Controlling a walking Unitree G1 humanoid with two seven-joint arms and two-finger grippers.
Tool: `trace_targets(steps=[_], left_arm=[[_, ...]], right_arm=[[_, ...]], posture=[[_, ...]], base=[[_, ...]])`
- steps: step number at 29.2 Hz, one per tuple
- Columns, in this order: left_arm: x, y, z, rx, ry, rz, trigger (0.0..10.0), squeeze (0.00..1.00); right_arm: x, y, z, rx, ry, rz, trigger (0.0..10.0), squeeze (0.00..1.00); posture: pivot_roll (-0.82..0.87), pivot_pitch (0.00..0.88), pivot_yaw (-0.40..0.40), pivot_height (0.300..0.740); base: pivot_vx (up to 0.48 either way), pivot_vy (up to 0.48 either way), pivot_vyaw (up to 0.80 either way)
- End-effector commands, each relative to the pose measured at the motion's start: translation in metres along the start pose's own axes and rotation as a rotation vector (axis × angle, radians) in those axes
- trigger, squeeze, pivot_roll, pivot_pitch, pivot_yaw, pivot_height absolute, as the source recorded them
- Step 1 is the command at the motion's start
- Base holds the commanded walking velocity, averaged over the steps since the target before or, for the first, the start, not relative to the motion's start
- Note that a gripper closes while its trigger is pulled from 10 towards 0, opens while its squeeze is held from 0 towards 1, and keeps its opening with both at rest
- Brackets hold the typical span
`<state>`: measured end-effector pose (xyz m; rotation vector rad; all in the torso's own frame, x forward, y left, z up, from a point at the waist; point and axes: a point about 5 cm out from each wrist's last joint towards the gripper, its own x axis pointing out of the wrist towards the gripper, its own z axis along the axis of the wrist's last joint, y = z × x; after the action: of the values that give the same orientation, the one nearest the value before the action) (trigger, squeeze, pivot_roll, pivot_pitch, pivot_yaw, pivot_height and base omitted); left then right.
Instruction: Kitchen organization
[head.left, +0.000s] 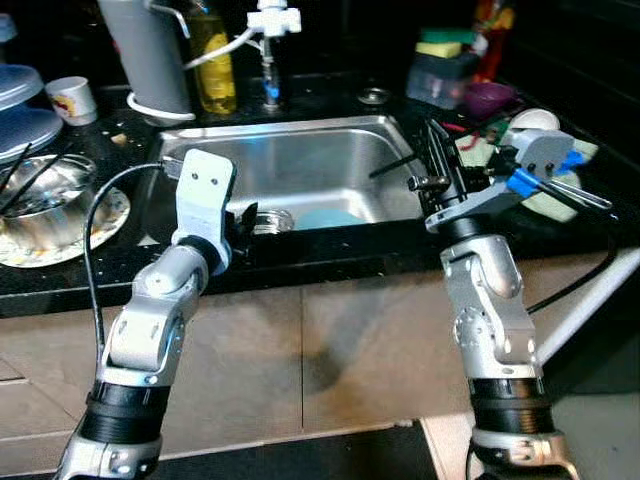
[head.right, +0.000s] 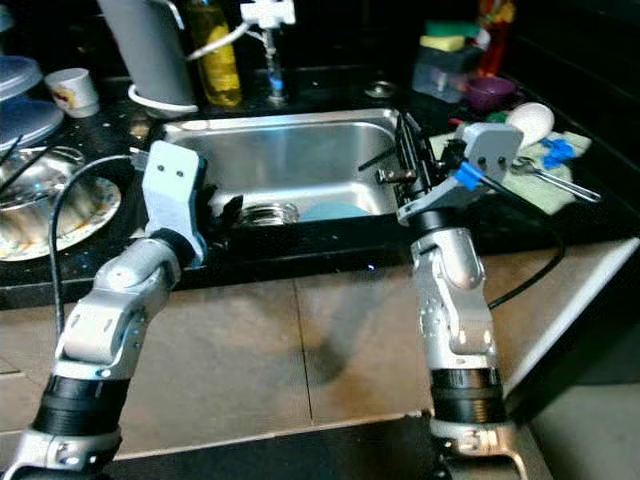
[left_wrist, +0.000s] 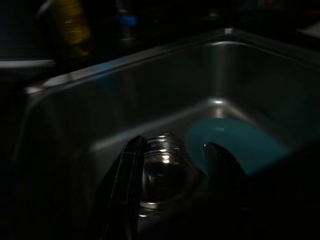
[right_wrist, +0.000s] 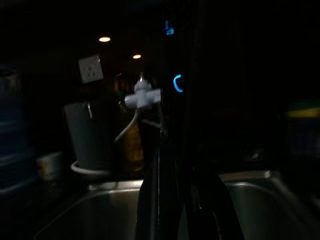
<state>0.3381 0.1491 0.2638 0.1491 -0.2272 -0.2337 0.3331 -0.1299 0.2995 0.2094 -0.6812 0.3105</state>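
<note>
Left hand (left_wrist: 172, 165) sits at the front left edge of the stainless steel sink (head.left: 300, 150), fingers spread apart on either side of a clear glass jar (left_wrist: 162, 172) lying on the sink floor; cannot tell if the fingers touch the glass. Just beyond that hand, right next to the jar, a flat teal plate (left_wrist: 235, 142) lies on the sink bottom. Right hand (head.left: 432, 165) is up at the sink's right rim, black fingers pressed close together and pointing toward the back wall, nothing between them. Ahead of it: white tap fitting (right_wrist: 142, 97), grey cylindrical container (head.left: 145, 50), yellow bottle (head.left: 212, 60). Beside its wrist on the black counter (head.left: 330, 262): purple bowl (head.left: 488, 98), white egg-shaped object (head.left: 535, 120)
</note>
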Motion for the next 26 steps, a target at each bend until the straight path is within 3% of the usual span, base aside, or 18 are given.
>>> trace_targets(steps=[1, 26], left_arm=[[-0.0002, -0.0029, 0.0035, 0.012, -0.012, -0.017, 10.0, 0.00], [-0.0016, -0.0027, 0.0064, 0.025, -0.019, -0.024, 10.0, 0.00]], right_arm=[[-0.0024, -0.0057, 0.0012, -0.011, -0.005, -0.016, 10.0, 0.00], [-0.0014, -0.0046, 0.0005, -0.010, -0.007, -0.012, 10.0, 0.00]], posture=[[-0.04, 0.138, 0.003, 0.740], [-0.04, 0.139, 0.003, 0.740]], base=[[0.334, 0.000, 0.00], [0.331, 0.000, 0.00]])
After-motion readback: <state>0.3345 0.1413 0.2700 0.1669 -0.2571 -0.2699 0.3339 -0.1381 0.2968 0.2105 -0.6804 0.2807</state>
